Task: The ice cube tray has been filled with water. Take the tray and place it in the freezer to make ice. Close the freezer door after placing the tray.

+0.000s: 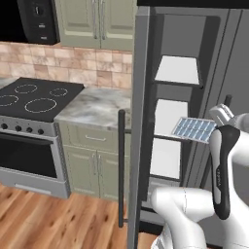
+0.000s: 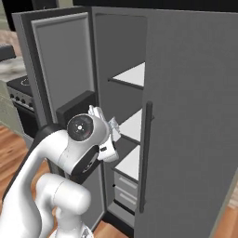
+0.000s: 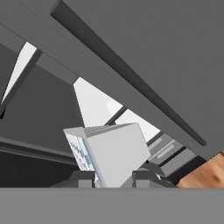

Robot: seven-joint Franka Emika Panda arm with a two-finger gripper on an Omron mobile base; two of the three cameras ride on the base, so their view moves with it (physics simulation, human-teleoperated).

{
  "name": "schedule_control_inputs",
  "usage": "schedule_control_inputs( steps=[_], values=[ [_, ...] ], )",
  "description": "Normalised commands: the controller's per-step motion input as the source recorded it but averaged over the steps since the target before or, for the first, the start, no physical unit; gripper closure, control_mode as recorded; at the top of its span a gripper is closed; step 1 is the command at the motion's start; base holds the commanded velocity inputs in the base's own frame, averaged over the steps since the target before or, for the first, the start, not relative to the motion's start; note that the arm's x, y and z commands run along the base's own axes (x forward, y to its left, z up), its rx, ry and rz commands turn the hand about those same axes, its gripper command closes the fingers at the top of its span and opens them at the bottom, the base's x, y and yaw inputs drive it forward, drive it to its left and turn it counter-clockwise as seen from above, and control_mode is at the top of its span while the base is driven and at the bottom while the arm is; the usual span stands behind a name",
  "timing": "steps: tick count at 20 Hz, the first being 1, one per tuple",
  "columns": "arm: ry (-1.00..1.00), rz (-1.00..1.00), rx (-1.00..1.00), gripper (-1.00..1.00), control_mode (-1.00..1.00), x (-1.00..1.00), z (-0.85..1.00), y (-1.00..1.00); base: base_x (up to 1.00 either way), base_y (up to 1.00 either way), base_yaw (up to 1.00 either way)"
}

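Observation:
My gripper [image 1: 215,127] is shut on one short end of the ice cube tray [image 1: 194,128], a flat white tray whose grid of cells shows pale blue water [image 1: 190,127]. It hangs in the air, slightly tilted, just in front of the open freezer [image 1: 170,116], roughly level with the middle white shelf. In the hand view the tray [image 3: 114,155] stands edge-on between the two fingertips [image 3: 85,177], with the shelves beyond it. The freezer door [image 1: 139,121] stands wide open to the left, its dark bar handle [image 1: 120,165] facing the stove.
The fridge's other grey door [image 2: 195,116] is closed on the right, with a dark handle [image 2: 148,153]. Grey drawers [image 2: 124,190] sit at the freezer's bottom. A stove [image 1: 29,99], a marble counter [image 1: 97,104] and green cabinets [image 1: 92,160] lie left of the open door.

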Motion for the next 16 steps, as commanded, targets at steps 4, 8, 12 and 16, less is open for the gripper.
schedule_control_inputs(
  steps=[4, 8, 12, 16],
  values=[
    [0.0, 0.0, 0.0, 1.0, 1.0, 0.0, 0.0, 0.0, 0.29, 0.0, 0.02],
    [0.0, 0.0, 0.0, 1.0, 1.0, 0.0, 0.0, 0.0, 0.22, 0.0, 0.02],
    [0.0, 0.0, 0.0, 1.0, 1.0, 0.0, 0.0, 0.0, 0.18, 0.0, 0.01],
    [0.0, 0.0, 0.0, 1.0, 1.0, 0.0, 0.0, 0.0, 0.15, 0.08, 0.0]
  ],
)
